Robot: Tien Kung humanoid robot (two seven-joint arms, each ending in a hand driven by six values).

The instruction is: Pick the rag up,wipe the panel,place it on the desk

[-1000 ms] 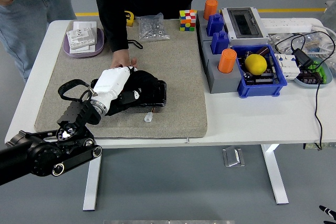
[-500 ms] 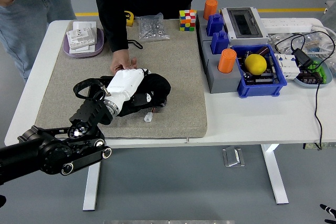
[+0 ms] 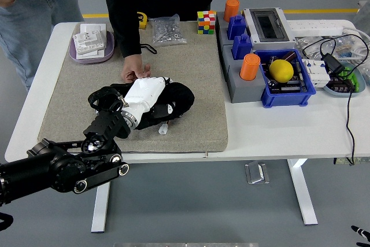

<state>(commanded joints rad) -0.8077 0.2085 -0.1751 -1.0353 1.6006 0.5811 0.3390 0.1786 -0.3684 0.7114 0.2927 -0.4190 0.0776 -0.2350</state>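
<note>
My left hand [image 3: 151,98], white-shelled on a black arm, lies in the middle of the grey mat [image 3: 75,85] with its fingers curled on a black rag [image 3: 180,98]. The rag bunches out to the right of the hand. The panel sits under the hand and rag and is almost wholly hidden. A person's hand [image 3: 135,72] rests on the mat just behind my hand, at the panel's far edge. My right arm does not show.
A small clear piece [image 3: 163,129] lies on the mat in front of the rag. A purple dish [image 3: 110,44], a bag of screws [image 3: 167,30] and a colour cube [image 3: 206,21] stand at the back. Grey and blue bins [image 3: 284,79] fill the right.
My left hand has slid to the right with the rag, which now covers the panel's right end. The arm has come further in over the table. The person's hand stays put.
</note>
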